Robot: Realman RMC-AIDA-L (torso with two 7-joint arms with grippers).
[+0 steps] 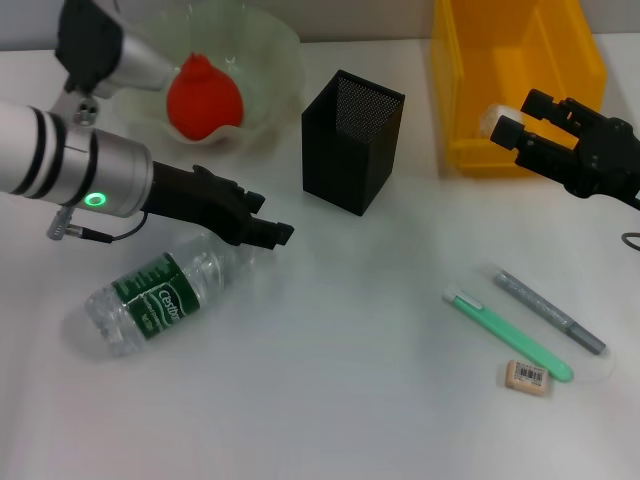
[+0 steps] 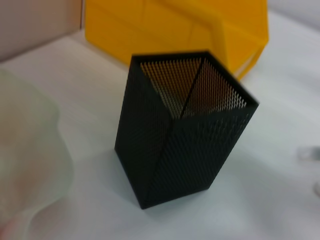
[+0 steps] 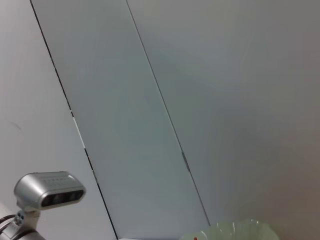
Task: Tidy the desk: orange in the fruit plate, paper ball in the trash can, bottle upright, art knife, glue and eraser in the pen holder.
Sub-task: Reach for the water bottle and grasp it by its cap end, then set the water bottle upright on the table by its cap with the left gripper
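From the head view, the orange (image 1: 205, 97) lay in the fruit plate (image 1: 268, 50). The bottle (image 1: 160, 293) lay on its side on the table (image 1: 330, 400), and the left gripper (image 1: 268, 228) hovered just over its cap end; its fingers were partly open. The right gripper (image 1: 515, 120) was open above the trash can (image 1: 480, 60). The eraser (image 1: 526, 376) lay near two pens.

The left wrist view showed the pen holder (image 2: 180, 135) upright, before the yellow bin.

The right wrist view showed only a wall (image 3: 225, 100), a camera and the plate's rim.
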